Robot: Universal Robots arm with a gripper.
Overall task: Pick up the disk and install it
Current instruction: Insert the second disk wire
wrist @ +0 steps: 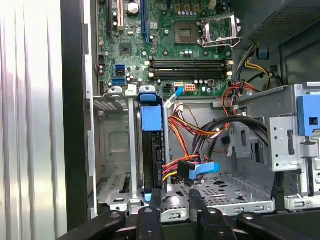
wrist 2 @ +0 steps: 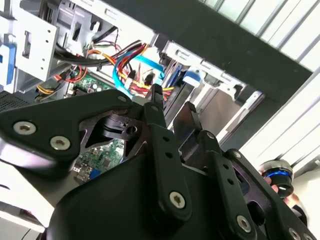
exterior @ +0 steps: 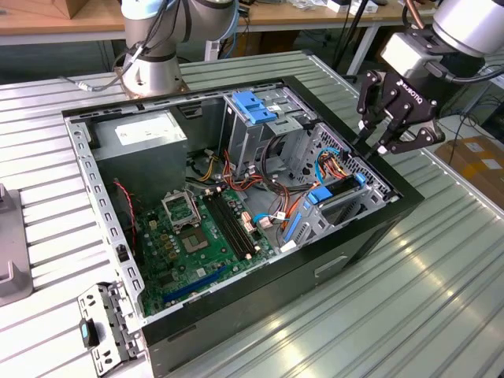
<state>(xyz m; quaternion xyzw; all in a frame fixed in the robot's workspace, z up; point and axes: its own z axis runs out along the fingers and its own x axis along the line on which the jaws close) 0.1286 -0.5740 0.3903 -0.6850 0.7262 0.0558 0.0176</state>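
Note:
The disk (exterior: 337,194) stands on edge in the narrow bay at the front corner of the open computer case (exterior: 79,157), on the exterior view's right. In the first wrist view the disk (wrist: 151,150) is a dark slab with a bright blue frame tab on its end, slotted between grey metal rails. My gripper (exterior: 376,146) hangs just above and outside that corner of the case, clear of the disk. Its black fingers (wrist: 156,197) stand apart with nothing between them. The second wrist view shows the gripper (wrist 2: 172,99) over the coloured cables.
A green motherboard (exterior: 193,228) lies on the case floor. A tall grey cage with a blue bracket (exterior: 256,106) stands at the back. Red, orange and blue cables (wrist: 200,132) run beside the bay. The arm's base (exterior: 153,75) sits behind the case, and a loose metal bracket (exterior: 102,327) lies in front.

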